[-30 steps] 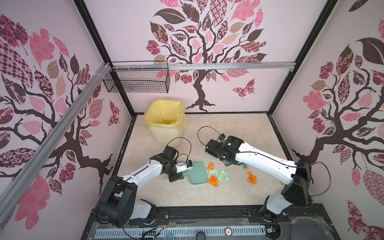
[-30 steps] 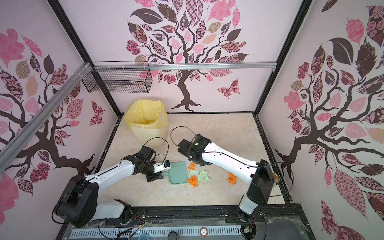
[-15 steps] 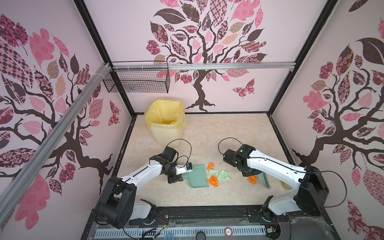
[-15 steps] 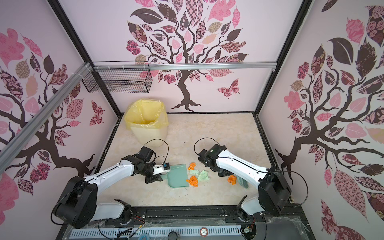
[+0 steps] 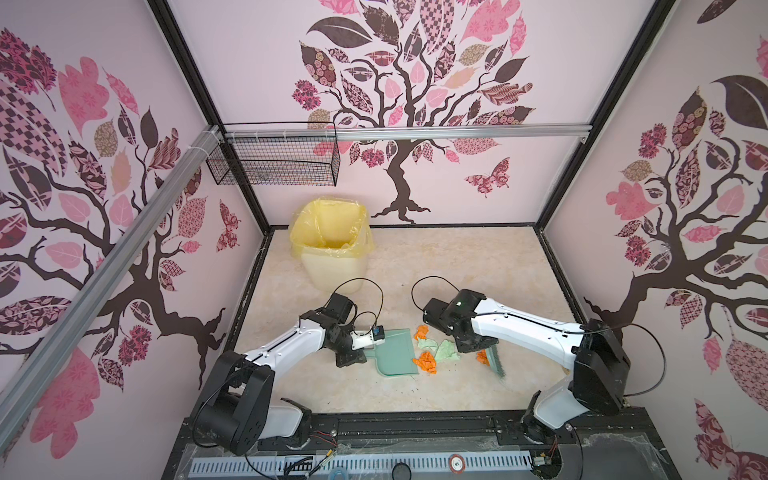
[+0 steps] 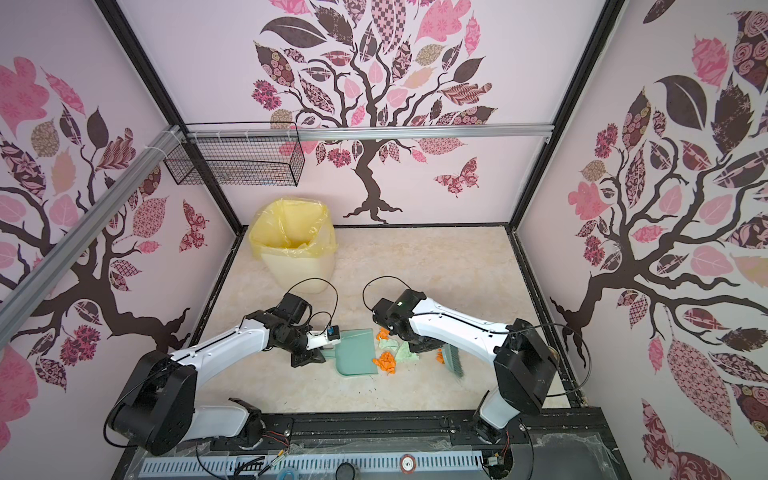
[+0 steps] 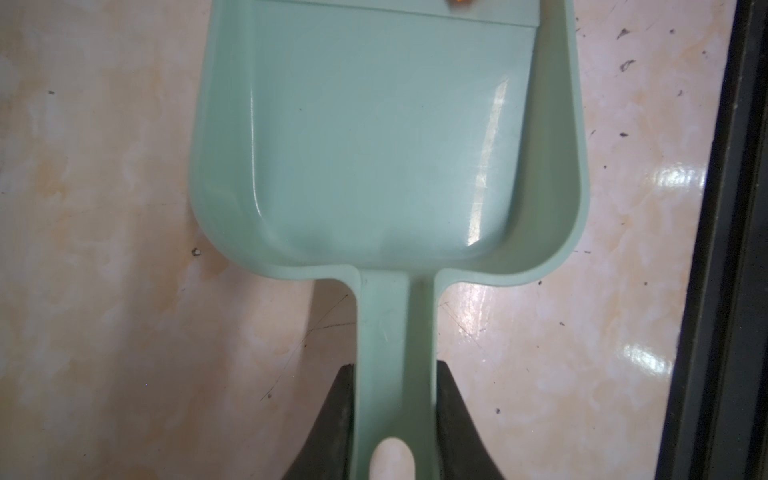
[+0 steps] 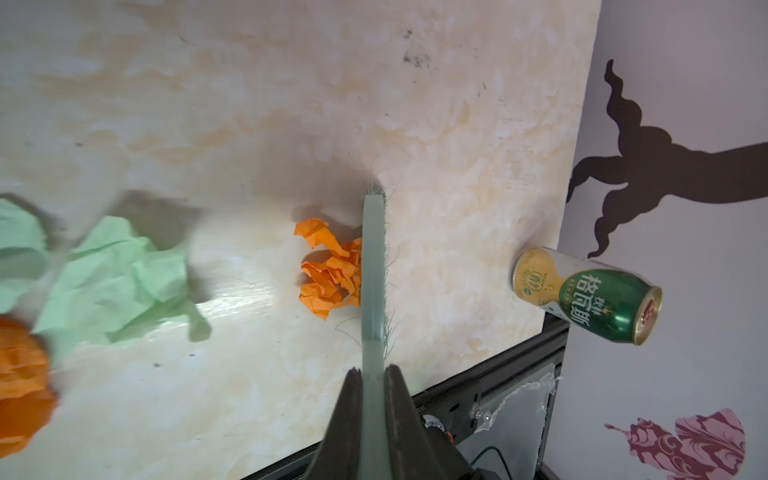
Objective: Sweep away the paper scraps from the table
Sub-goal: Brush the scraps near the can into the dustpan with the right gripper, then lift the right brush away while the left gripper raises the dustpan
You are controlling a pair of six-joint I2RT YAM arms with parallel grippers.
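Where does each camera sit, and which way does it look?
Top views: side by side, high above the front, looking down at the table; left arm and right arm show whole.
Left wrist: on the left arm, looking along the left gripper, shut on the dustpan handle.
Right wrist: on the right arm, looking along the right gripper, shut on the brush beside an orange scrap.
Shared: that scrap also shows in a top view.

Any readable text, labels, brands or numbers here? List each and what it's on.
"格瓦斯": large white characters on the green drink can, right wrist view.
"5": round red-and-white sticker on the grey slotted strip, in both top views.
Unreadable: the can's smaller characters and the round emblem on its yellow end.
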